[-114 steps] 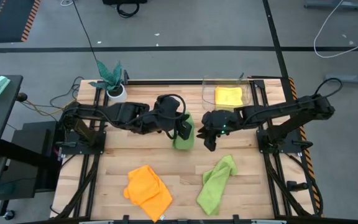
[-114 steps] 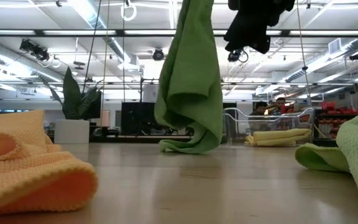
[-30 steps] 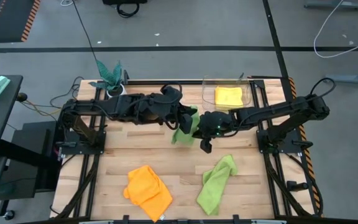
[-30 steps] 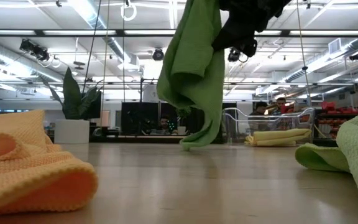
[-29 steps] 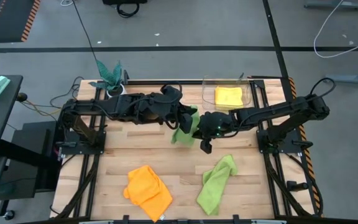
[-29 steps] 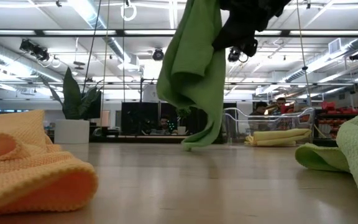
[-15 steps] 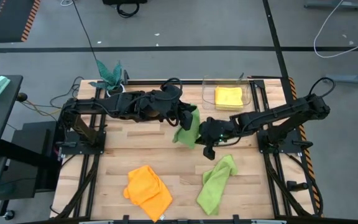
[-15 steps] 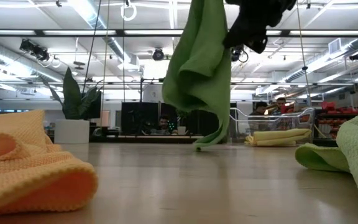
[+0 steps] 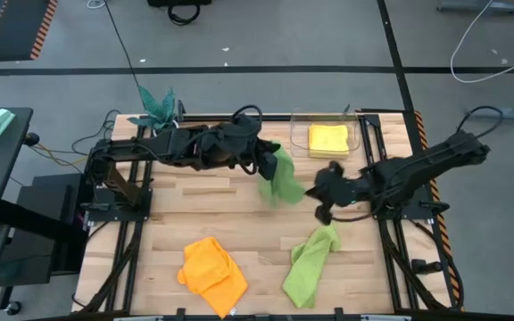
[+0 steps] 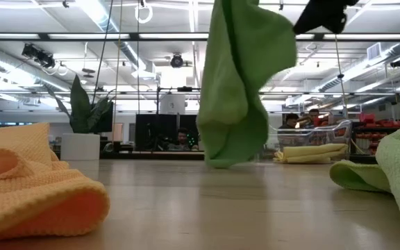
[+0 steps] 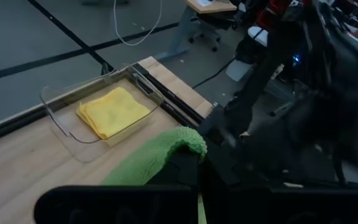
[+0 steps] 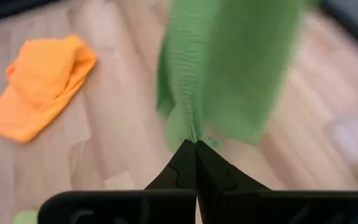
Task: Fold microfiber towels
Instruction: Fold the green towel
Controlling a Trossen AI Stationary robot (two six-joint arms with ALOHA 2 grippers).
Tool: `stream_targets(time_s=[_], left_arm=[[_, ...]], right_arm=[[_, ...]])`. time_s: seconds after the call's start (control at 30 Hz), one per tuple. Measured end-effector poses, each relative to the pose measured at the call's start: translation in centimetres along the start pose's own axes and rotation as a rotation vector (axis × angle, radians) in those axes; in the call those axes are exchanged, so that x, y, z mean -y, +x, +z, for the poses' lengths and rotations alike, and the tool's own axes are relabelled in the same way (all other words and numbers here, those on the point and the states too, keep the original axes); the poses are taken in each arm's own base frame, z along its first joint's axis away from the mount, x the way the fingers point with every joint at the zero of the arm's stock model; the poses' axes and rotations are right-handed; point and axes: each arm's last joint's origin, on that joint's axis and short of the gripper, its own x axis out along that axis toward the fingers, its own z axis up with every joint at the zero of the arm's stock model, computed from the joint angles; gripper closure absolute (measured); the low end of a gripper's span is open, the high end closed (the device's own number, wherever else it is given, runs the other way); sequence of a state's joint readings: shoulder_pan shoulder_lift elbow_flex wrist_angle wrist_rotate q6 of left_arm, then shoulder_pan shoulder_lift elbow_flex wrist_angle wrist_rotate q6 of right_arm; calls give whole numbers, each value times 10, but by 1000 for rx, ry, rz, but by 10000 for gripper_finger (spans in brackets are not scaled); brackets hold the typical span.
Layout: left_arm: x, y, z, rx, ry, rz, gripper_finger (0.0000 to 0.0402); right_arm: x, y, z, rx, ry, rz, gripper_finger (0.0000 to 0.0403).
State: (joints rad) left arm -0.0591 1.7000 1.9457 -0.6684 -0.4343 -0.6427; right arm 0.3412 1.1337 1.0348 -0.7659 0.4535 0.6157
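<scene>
A lime green microfiber towel (image 9: pixel 284 178) hangs over the table's far middle between my two grippers. My left gripper (image 9: pixel 264 162) is shut on its upper part. My right gripper (image 9: pixel 318 198) stands just right of the towel, shut at its edge, and shows in the low view as a dark shape (image 10: pixel 323 15) at the top. The towel's rounded lower end (image 10: pixel 221 156) hangs near the tabletop; whether it touches I cannot tell. An orange towel (image 9: pixel 212 272) and a second green towel (image 9: pixel 310 259) lie crumpled at the near side. A folded yellow towel (image 9: pixel 328 138) lies in a clear tray. My left gripper holds the green towel by its top (image 11: pixel 166 152), which bulges out over the dark fingers; they hide the place of contact. The towel hangs below the gripper. My right gripper seems to pinch the towel's edge (image 12: pixel 194 138) at its shut fingertips, coming slanting down from the table's right. From there the cloth spreads away toward my left gripper.
The clear tray (image 9: pixel 298 134) stands at the far edge, right of middle. A teal leafy plant in a white pot (image 9: pixel 161 114) stands at the far left corner. Bare wood (image 9: pixel 203 209) lies between the hanging towel and the orange one.
My right gripper has moved toward the table's right edge and risen a little. The hanging green towel has swung right with it, its upper right part drawn out sideways, and its trailing tip no longer drags on the table.
</scene>
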Motion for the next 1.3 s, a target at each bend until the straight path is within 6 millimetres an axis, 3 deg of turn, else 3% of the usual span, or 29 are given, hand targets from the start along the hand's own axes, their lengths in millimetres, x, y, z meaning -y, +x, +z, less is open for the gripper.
stream_targets(time_s=[0.2,0.37,0.57,0.87,1.0,1.3], left_arm=[[7,-5,-7,0,30,14,395],[10,-11,-17,-2,71,103,395],[5,-18,-31,-32,86,249,395],[7,-26,-42,-38,38,308,395],[9,-25,-40,-20,25,293,395],[22,-22,-30,15,-5,127,395]], right_arm=[[30,-40,-2,104,96,-73,402],[46,-56,-10,94,122,-117,402],[49,-60,-12,74,105,-129,403],[44,-78,9,87,85,-103,402],[41,-63,7,89,86,-110,390],[17,0,19,146,70,85,335]])
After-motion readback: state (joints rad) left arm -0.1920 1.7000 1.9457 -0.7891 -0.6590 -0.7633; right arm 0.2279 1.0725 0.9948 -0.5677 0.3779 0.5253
